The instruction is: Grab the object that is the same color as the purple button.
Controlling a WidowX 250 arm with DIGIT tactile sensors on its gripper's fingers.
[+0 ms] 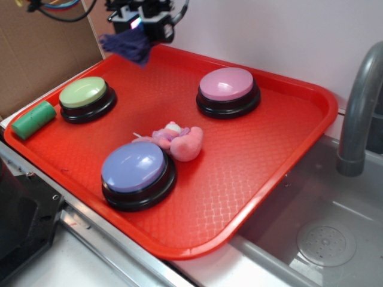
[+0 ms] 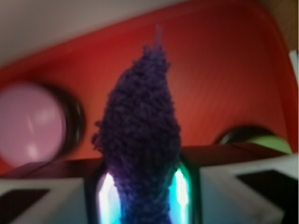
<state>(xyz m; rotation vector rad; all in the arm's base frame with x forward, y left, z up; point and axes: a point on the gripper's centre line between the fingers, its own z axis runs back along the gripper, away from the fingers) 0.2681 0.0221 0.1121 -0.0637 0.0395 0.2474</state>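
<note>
The object, a dark purple knitted cloth (image 1: 128,46) (image 2: 140,121), hangs from my gripper (image 1: 142,27) (image 2: 142,196), which is shut on it above the far left corner of the red tray (image 1: 269,161). In the wrist view the cloth fills the gap between the lit fingers (image 2: 180,193) and dangles over the tray. The purple button (image 1: 137,172), lavender-blue on a black base, sits at the tray's near side, far from the gripper.
A pink-topped button (image 1: 228,91) (image 2: 30,123) stands at the tray's back, a green-topped button (image 1: 87,98) (image 2: 264,140) at its left. A pink plush toy (image 1: 178,140) lies mid-tray. A green cylinder (image 1: 33,119) rests just inside the left rim. A sink and grey faucet (image 1: 359,107) are on the right.
</note>
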